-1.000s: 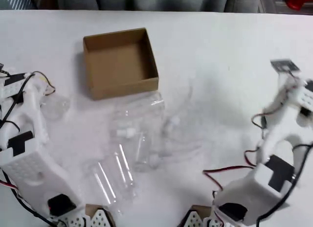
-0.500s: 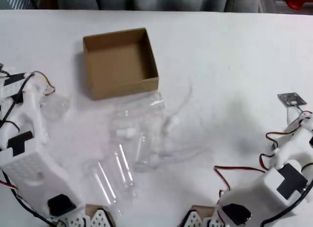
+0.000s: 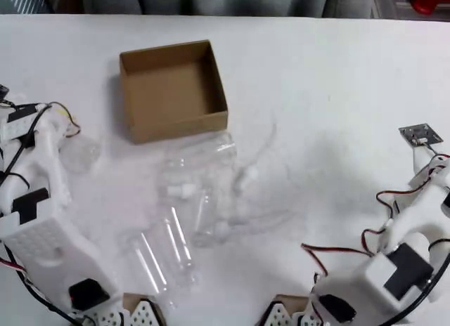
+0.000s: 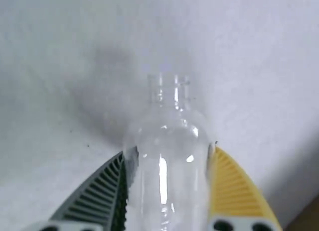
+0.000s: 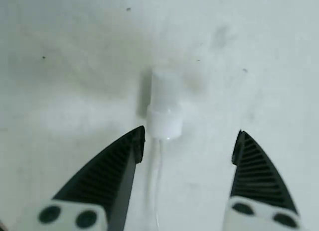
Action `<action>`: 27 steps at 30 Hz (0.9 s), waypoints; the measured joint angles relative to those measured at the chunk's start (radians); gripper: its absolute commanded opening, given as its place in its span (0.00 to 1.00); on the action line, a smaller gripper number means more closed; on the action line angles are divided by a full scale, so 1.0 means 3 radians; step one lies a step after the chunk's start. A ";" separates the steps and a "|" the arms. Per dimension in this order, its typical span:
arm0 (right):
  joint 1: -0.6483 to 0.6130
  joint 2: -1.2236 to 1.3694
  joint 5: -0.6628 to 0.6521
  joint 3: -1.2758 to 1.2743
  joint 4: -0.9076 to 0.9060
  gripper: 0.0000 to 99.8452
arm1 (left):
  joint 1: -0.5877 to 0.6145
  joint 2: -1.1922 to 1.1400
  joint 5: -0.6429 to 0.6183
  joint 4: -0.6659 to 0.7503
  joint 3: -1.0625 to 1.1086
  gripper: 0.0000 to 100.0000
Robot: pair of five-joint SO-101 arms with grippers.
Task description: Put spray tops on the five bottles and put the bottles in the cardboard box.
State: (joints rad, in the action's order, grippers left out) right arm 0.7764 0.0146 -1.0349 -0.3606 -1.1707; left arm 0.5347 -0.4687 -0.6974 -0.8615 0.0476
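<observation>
My left gripper point(image 4: 168, 152) is shut on a clear plastic bottle point(image 4: 169, 116), its grey and yellow fingers pressing the bottle's sides; the threaded neck is bare, with no top on it. From above, that bottle point(image 3: 82, 153) is at the table's left side, left of the cardboard box point(image 3: 172, 90), which is empty. My right gripper point(image 5: 188, 137) is open just above the table, and a white spray top point(image 5: 164, 111) with its thin tube lies between the black fingers, touching neither. Several more clear bottles point(image 3: 193, 189) and spray tops point(image 3: 247, 175) lie mid-table in front of the box.
The left arm's white body point(image 3: 42, 227) takes up the front left corner, and the right arm point(image 3: 401, 249) with its red and black wires the front right. The white table point(image 3: 330, 66) spreads bare behind and to the right of the box.
The right arm has swung toward the table's front right and dropped lower. The left arm has kept still with its bottle.
</observation>
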 measured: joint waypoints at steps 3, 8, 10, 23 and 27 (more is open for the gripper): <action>0.0000 -0.0133 0.0000 0.0000 -0.0261 0.19 | 0.0000 0.0000 0.0005 0.0000 0.0000 0.02; -0.0005 -0.0225 -0.0051 -0.0128 -0.0384 0.11 | -0.0005 0.0000 0.0005 0.0000 0.0000 0.02; 0.0000 -0.0225 -0.0184 -0.0194 -0.0322 0.14 | -0.0005 0.0000 0.0005 0.0000 0.0000 0.02; 0.0000 -0.0230 -0.0307 -0.0506 0.0481 0.17 | -0.0005 0.0000 0.0005 0.0000 0.0000 0.02; -0.0010 -0.0230 -0.0307 -0.0747 0.0767 0.17 | -0.0005 0.0000 0.0005 0.0000 0.0000 0.02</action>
State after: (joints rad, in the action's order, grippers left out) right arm 0.7733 -0.0545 -1.1270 -0.5846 -0.9406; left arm 0.5332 -0.4687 -0.6958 -0.8615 0.0476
